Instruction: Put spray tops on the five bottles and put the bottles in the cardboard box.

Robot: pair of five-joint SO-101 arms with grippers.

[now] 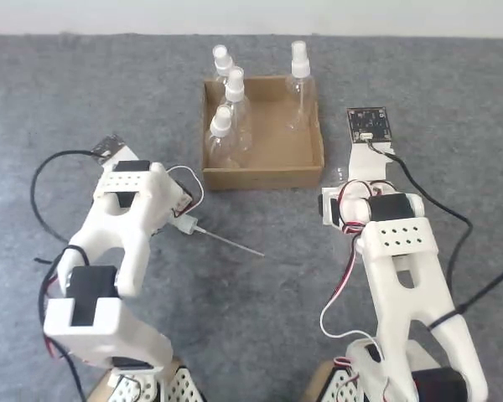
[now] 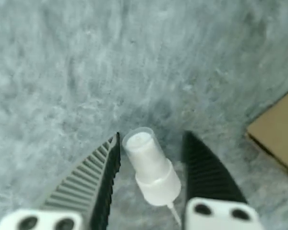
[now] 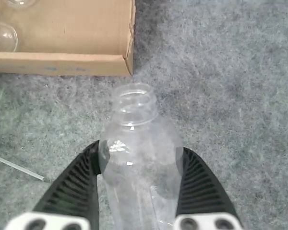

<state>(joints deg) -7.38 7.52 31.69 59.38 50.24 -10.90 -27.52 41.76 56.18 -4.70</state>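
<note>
Your left gripper [image 2: 152, 139] is straddling the spray top [image 2: 151, 167] on the grey carpet [image 2: 62, 72], jaws apart; your right gripper [image 3: 140, 149] is clamping the uncapped bottle [image 3: 137, 163] near the cardboard box [image 3: 62, 62] corner.

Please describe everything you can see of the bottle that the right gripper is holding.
The bottle is clear, plastic by its look, and seems empty. It has a rounded body, a sloped shoulder and a short ridged neck. Its mouth is open, with no spray top on it. The right gripper clasps its body, one finger on each side. It is outside the cardboard box, near a corner, over the grey carpet.
</note>
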